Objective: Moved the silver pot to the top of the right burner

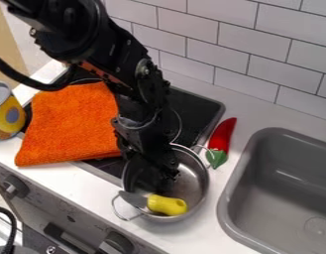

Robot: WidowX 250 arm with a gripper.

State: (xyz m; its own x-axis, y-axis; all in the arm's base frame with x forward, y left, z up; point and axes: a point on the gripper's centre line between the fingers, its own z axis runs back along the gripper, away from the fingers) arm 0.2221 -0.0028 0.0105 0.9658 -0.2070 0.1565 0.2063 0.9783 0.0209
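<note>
1. Silver pot (195, 183), two-handled, upright at the right edge of the black stovetop (203, 106), toward the counter (225, 233); it does not look centred on the right burner (179, 119).
2. Inside the pot, a yellow-handled toy knife (167, 204) lies against the near wall.
3. The black gripper (163, 184) hangs down into the pot. Whether it is clenched on the pot or released cannot be told.
4. The step in hand seems to be getting hold of the pot. Next, the gripper would need a firm grip on the rim, then a level lift or slide up and back onto the burner; tilting could shift the knife.
5. An orange cloth (72, 121) covers the stove's left part. A red chili pepper (222, 135) lies just beyond the pot, near the grey sink (226, 211).
</note>
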